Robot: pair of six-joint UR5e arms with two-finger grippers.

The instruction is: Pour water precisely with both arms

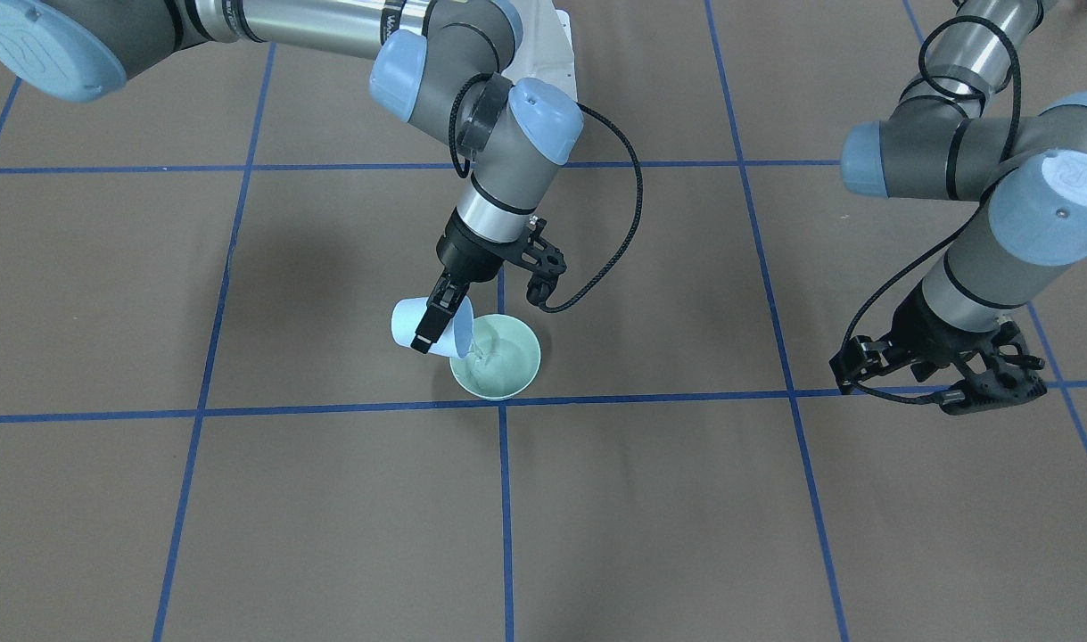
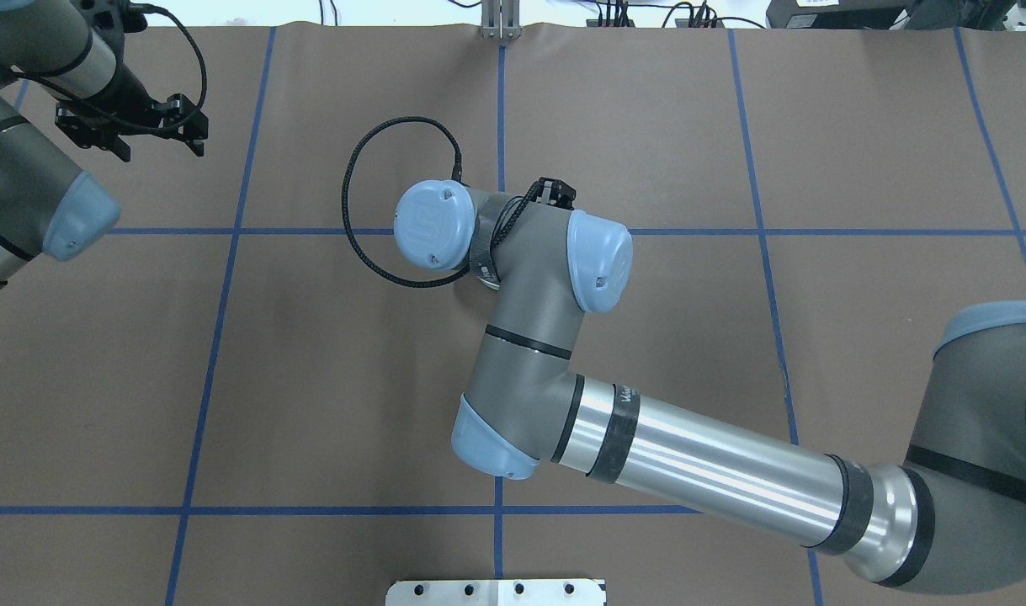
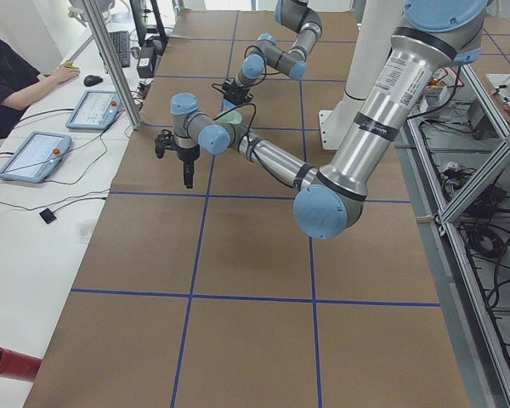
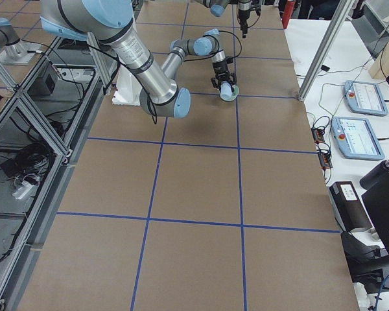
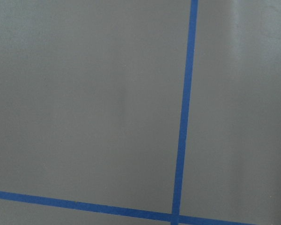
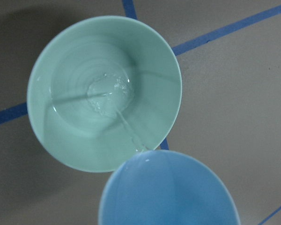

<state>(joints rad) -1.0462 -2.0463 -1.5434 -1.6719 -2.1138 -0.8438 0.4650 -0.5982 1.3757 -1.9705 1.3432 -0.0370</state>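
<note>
My right gripper (image 1: 424, 337) is shut on a light blue cup (image 1: 411, 323) and holds it tipped on its side over the near rim of a pale green bowl (image 1: 518, 357). The water (image 1: 475, 350) runs as a thin clear stream from the cup's lip into the bowl. In the right wrist view the stream (image 6: 129, 129) falls from the cup (image 6: 168, 192) to a small pool (image 6: 107, 93) in the bottom of the bowl (image 6: 51, 136). My left gripper (image 1: 848, 373) hangs empty far to the side over bare table, its fingers wide apart.
The brown table carries a grid of blue tape lines (image 1: 505, 499). The white pedestal plate (image 2: 496, 592) sits at the table's near edge. In the exterior left view an operator (image 3: 8, 76) sits beside tablets (image 3: 34, 153), and a red object (image 3: 4, 364) lies off the table.
</note>
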